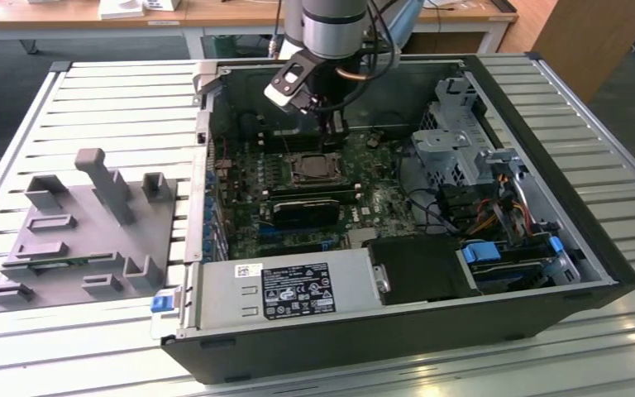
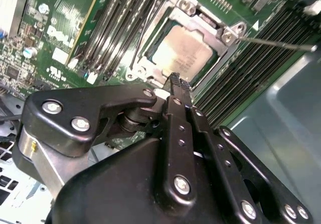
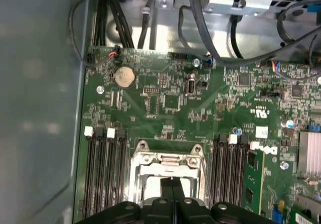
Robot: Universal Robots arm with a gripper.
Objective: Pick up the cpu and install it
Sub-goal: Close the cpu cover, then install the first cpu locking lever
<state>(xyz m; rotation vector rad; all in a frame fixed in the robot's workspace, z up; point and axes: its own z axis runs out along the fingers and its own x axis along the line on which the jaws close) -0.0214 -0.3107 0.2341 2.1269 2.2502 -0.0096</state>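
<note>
The cpu (image 2: pixel 184 52) is seen seated in the metal socket frame (image 2: pixel 150 47) on the green motherboard (image 1: pixel 295 207), inside the open computer case (image 1: pixel 406 331) laid on the slatted tabletop (image 1: pixel 97 91). The pincer (image 2: pixel 175 81) is held just above the socket frame, its fingers pressed together with nothing between them. In the exterior view, a grey fixture block (image 1: pixel 86 231) stands well apart from the socket frame, outside the case.
</note>
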